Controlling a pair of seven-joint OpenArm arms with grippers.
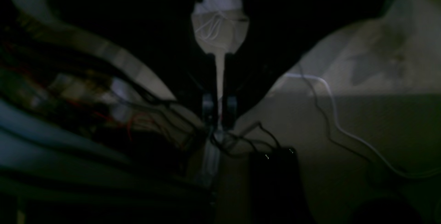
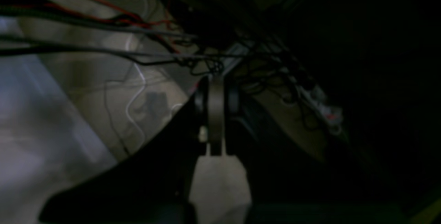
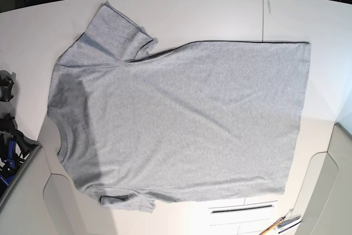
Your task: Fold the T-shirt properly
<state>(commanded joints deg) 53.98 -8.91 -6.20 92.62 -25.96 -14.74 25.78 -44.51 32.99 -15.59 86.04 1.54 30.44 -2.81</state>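
The T-shirt [image 3: 181, 119] lies spread flat on the white table [image 3: 220, 15] in the base view, plain grey side up. Its neck is at the left, its hem at the right, and both sleeves are out. No lettering shows. Neither gripper is over the shirt in the base view. The left gripper [image 1: 219, 113] shows only in its dark wrist view, jaws close together and empty, over floor and cables. The right gripper [image 2: 216, 93] shows likewise in its wrist view, jaws close together and empty. The shirt is not in either wrist view.
Dark arm parts [image 3: 6, 89] and a blue-black clamp [image 3: 10, 147] sit at the table's left edge. A thin tool [image 3: 286, 224] lies at the front right. Cables and a black box [image 1: 275, 175] lie on the floor, and a power strip [image 2: 320, 103] is nearby.
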